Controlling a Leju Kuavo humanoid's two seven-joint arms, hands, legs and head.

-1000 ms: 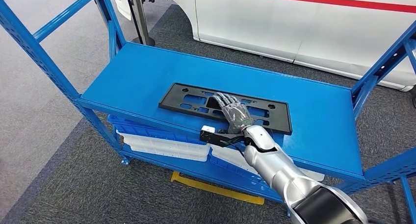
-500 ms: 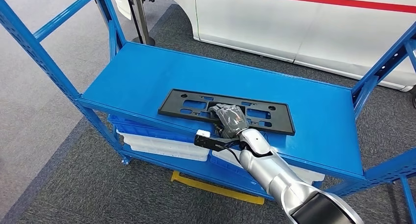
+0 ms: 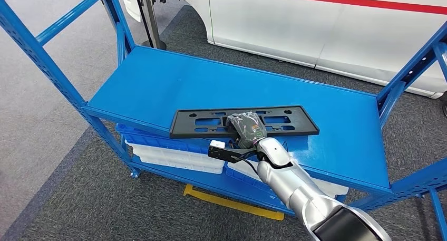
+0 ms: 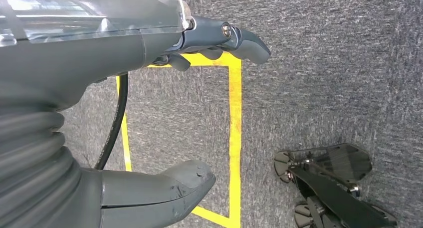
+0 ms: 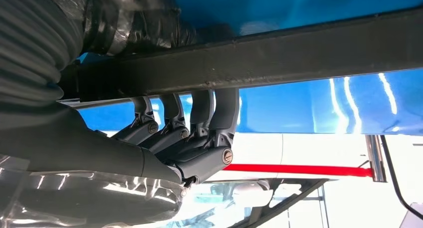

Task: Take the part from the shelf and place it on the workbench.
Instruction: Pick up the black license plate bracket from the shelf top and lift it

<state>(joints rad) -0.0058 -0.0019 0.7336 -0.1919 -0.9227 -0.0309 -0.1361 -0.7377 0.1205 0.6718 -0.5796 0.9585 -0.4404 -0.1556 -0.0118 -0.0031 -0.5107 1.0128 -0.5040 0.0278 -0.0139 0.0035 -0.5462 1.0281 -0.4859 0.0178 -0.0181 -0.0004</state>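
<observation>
The part (image 3: 205, 122) is a long flat black frame with cut-outs, lying across the front of the blue shelf board (image 3: 158, 83). Its near left corner reaches the board's front edge. My right hand (image 3: 246, 126) grips the part at the middle of its near long edge. In the right wrist view the fingers (image 5: 199, 118) curl around the black bar of the part (image 5: 309, 58), with the blue board behind it. My left hand (image 4: 124, 43) hangs over the grey floor, thumb and fingers apart, holding nothing.
Blue shelf uprights (image 3: 37, 51) stand at the left and right ends. White and blue trays (image 3: 174, 155) sit on the lower shelf. A white car (image 3: 327, 25) stands behind the shelf, with a metal pole (image 3: 149, 14) beside it. Yellow tape (image 3: 232, 201) marks the floor.
My right hand went from lying flat on the part to gripping its near edge. The part has slid toward the shelf's front edge and turned slightly.
</observation>
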